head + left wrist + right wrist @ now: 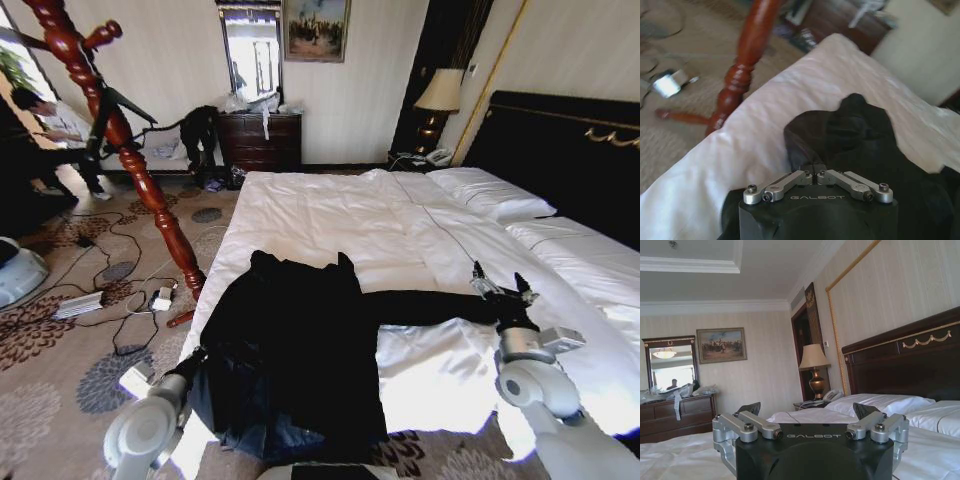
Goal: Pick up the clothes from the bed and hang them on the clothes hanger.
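The clothes (290, 350), a long black coat, lie spread across the near corner of the bed (330, 210), with the hem hanging over the front edge and one sleeve stretched out to the right. My left gripper (195, 358) is at the coat's left edge; in the left wrist view the left gripper (815, 172) is shut, pinching the bunched dark fabric of the clothes (865, 135). My right gripper (500, 283) hovers open over the sleeve's end; the right wrist view shows the right gripper (807, 409) holding nothing. The red-brown clothes hanger (120, 140) stands on the carpet left of the bed.
Cables and a power strip (80, 303) lie on the patterned carpet by the stand's feet. Pillows (490, 190) and the black headboard (560, 150) are at the right. A dark dresser (260, 140) and a lamp (438, 95) stand against the far wall.
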Available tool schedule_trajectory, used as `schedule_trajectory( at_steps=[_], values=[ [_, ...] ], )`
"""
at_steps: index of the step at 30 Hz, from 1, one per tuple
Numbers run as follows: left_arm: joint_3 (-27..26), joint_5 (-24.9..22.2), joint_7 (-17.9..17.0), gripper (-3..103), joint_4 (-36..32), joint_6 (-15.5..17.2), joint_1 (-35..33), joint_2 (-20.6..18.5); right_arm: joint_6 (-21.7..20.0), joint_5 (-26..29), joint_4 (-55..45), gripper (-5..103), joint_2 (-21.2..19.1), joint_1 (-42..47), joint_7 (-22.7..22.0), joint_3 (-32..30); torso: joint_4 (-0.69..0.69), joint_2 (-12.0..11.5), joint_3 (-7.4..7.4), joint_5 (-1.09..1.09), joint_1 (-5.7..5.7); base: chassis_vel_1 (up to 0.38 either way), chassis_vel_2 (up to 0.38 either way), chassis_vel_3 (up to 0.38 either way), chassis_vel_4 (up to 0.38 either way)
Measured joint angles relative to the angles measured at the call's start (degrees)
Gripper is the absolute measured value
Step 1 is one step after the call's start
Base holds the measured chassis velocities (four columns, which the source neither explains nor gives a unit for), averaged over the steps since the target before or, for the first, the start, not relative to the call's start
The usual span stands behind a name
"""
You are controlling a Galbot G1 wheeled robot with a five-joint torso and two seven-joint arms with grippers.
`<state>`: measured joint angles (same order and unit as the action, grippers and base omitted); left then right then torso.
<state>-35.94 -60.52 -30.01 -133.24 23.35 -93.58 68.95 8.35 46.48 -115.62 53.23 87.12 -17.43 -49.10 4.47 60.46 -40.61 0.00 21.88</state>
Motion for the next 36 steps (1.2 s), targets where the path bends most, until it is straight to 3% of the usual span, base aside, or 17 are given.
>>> schedule_trajectory(
  at_steps=[1,5,10,19,25,31,35,36],
  values=[
    [0.00,0.00,0.00,0,0.00,0.00,0.00,0.00,0.00,0.00,0.00,100,0.00,0.00,0.00,0.00,0.00,0.00,0.00,0.00,0.00,0.000,0.000,0.000,0.000],
    [6.41,6.87,3.03,0,-1.46,-0.75,-2.22,-7.19,0.05,-0.07,0.54,100,0.09,-0.34,0.08,0.33,0.00,0.00,0.00,0.00,0.00,0.000,0.000,0.000,0.000],
    [11.47,12.49,5.47,0,-1.80,-0.40,-2.72,-12.60,0.06,-0.11,1.26,100,0.13,-0.81,0.12,0.56,-0.01,0.00,0.00,0.00,0.00,0.000,0.000,0.000,0.000],
    [19.64,14.66,8.39,0,0.13,1.72,2.09,-21.04,0.07,-1.35,2.50,100,1.05,-1.20,0.21,1.49,0.00,0.00,0.00,0.00,0.00,0.000,0.000,0.000,0.000],
    [26.39,16.42,10.72,0,2.47,2.59,4.81,-24.42,0.06,-2.33,4.15,100,1.49,-2.24,0.30,2.66,-0.01,0.00,0.00,0.00,0.00,0.000,0.000,0.000,0.000],
    [31.57,17.47,10.90,0,3.99,4.40,6.64,-26.63,0.02,-3.14,5.56,100,2.26,-3.16,0.32,3.73,-0.01,0.00,0.00,0.00,0.00,0.000,0.000,0.000,0.000],
    [33.84,18.02,8.66,-2,4.31,6.62,6.63,-27.53,-0.04,-3.91,6.15,100,2.95,-3.34,0.35,4.16,0.00,0.00,0.00,0.00,0.00,0.000,0.000,0.000,0.000],
    [33.70,17.68,7.93,3,3.85,6.96,6.17,-27.50,-0.04,-4.00,6.19,100,3.09,-3.28,0.35,4.12,-0.01,0.00,0.00,-0.01,0.00,0.000,0.000,0.000,0.000]
  ],
)
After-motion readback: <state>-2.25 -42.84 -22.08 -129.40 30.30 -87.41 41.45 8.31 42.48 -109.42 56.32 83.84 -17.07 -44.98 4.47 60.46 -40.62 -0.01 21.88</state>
